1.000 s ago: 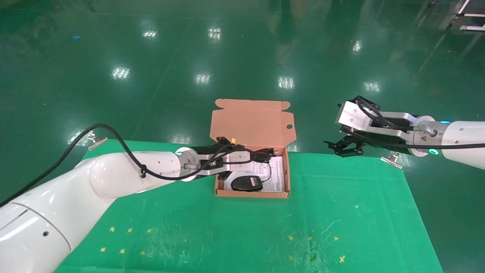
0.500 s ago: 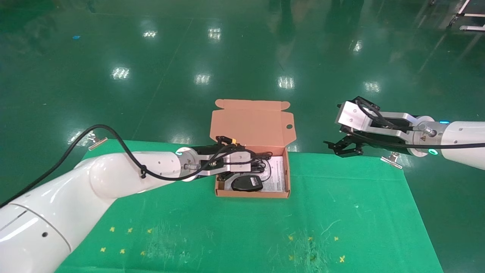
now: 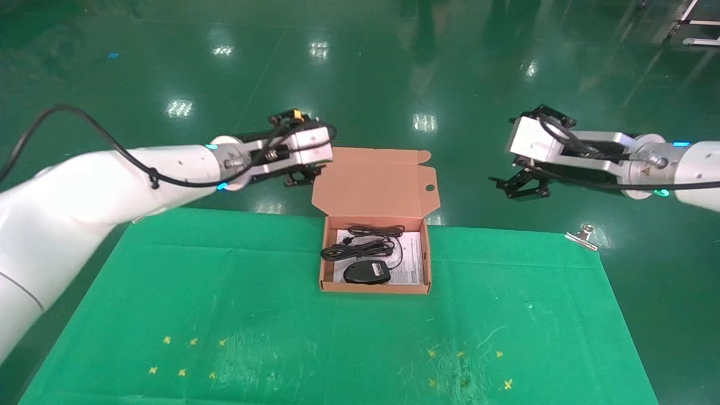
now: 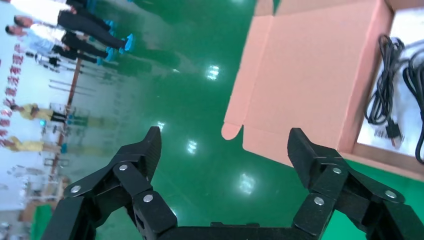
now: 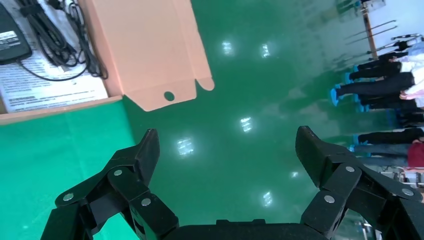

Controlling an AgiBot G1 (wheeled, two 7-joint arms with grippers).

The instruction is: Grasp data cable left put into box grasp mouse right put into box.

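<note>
The left gripper [image 3: 301,175] hangs spread and empty above the floor, beside the lid's left edge. In the shallow orange-brown cardboard box [image 3: 373,288], the thin black coiled data cable [image 3: 355,247] lies just behind the small black oval mouse [image 3: 367,272], on a white printed sheet with unreadable text. The right gripper [image 3: 526,188], also spread and empty, hovers well apart.

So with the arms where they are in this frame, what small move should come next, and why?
Probably none beyond parking: the data cable and the mouse both lie inside the box. The left hand and right hand hang open and empty beyond the table's far edge. Closing the raised flap might follow, though the task doesn't ask for it.
</note>
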